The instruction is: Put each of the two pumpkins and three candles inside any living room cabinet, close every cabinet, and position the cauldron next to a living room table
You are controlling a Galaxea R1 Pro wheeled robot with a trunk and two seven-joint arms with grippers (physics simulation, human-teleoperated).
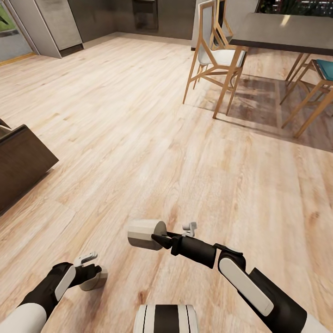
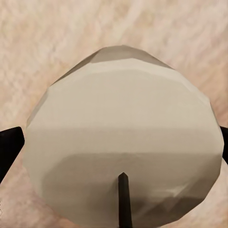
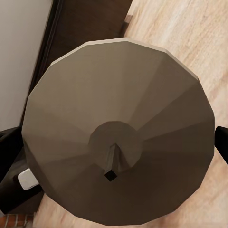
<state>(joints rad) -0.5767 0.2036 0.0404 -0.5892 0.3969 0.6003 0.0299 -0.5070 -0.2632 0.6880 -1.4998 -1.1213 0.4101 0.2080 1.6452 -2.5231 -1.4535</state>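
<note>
My left gripper (image 1: 94,272) is shut on a stubby off-white candle (image 1: 95,279) low at the head view's left, just above the floor. In the left wrist view that candle (image 2: 123,137) sits between the dark fingers (image 2: 9,149). My right gripper (image 1: 160,238) is shut on a second candle (image 1: 145,233), held sideways near the middle of the floor. The right wrist view looks at this candle's wick end (image 3: 118,137), with the fingers (image 3: 8,152) at its sides. The dark-brown cabinet (image 1: 21,162) stands at the left edge. The pumpkins and cauldron are out of view.
Pale wooden floor (image 1: 152,138) stretches ahead. A dining table (image 1: 286,32) with wooden chairs (image 1: 217,60) stands at the far right, and grey kitchen units (image 1: 60,23) line the far wall. In the right wrist view, dark wood (image 3: 90,23) lies beyond the candle.
</note>
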